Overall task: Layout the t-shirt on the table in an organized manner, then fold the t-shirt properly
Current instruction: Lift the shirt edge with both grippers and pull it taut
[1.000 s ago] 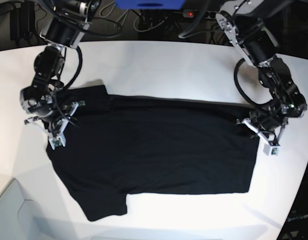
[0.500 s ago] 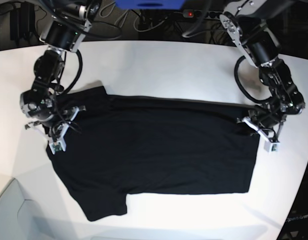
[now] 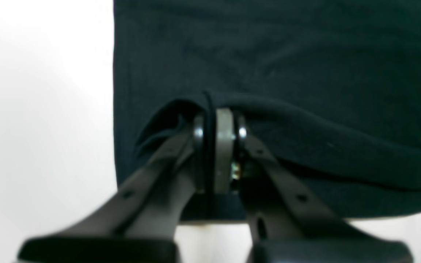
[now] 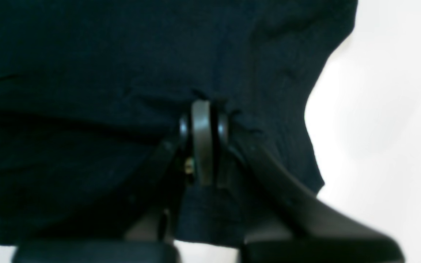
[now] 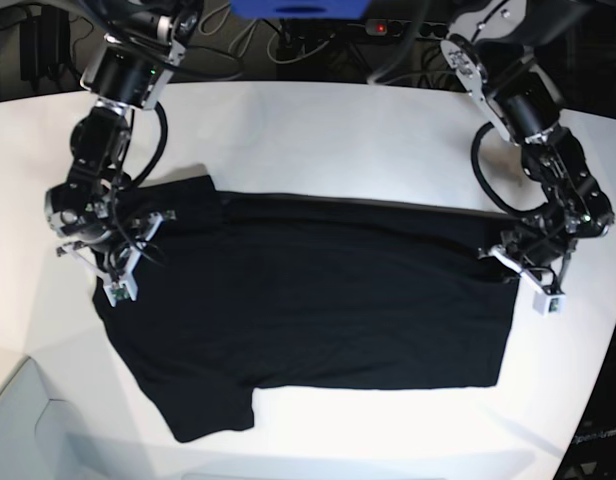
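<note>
The black t-shirt lies spread nearly flat across the white table, one sleeve reaching toward the front left. At its left end my right gripper is shut on a pinch of cloth. The right wrist view shows those fingertips closed on the t-shirt close to its edge, with bare table to the right. At the shirt's right end my left gripper is shut on a raised fold. In the left wrist view that gripper pinches the t-shirt near a corner, with the table on the left.
Behind the table's far edge run cables and a power strip with a red light, beside a blue object. The table's curved edge runs past the front left corner. White tabletop shows all round the shirt.
Both grippers have stayed shut on the shirt's ends. The two arms have shifted only slightly, and the shirt's outline is almost the same.
</note>
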`<state>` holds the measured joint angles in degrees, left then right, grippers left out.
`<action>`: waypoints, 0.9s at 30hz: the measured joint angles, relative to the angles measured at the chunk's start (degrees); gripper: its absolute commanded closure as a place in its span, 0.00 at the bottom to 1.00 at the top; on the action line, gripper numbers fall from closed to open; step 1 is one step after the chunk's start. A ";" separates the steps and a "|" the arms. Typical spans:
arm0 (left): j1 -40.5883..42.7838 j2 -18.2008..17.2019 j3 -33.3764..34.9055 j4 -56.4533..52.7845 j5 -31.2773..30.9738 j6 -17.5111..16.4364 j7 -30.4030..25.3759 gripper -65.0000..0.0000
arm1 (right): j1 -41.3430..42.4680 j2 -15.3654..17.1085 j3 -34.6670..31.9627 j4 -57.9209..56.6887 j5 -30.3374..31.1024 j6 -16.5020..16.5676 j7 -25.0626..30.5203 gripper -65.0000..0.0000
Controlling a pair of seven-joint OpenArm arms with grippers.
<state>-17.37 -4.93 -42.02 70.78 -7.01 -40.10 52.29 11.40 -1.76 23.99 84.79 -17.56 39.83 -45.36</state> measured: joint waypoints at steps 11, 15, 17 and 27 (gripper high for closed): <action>0.02 -1.70 0.07 -4.26 -0.50 0.00 -1.64 1.00 | 2.69 0.00 0.07 0.02 -0.02 0.00 0.17 1.00; 0.02 -1.70 0.07 -4.26 -0.50 0.00 -1.64 1.00 | 3.13 0.02 0.07 0.00 -0.02 0.00 0.09 1.00; -0.02 -1.77 0.09 -4.26 -0.50 0.00 -1.66 1.00 | 3.19 0.02 0.07 0.00 -0.04 0.00 0.07 1.00; -0.81 -2.38 0.11 -4.33 -0.50 0.00 -1.99 1.00 | 4.11 0.00 0.09 -0.02 0.20 0.00 -0.02 1.00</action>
<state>-18.17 -7.31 -41.91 66.46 -7.51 -40.10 50.30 15.51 -1.76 24.08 84.77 -17.37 39.83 -45.39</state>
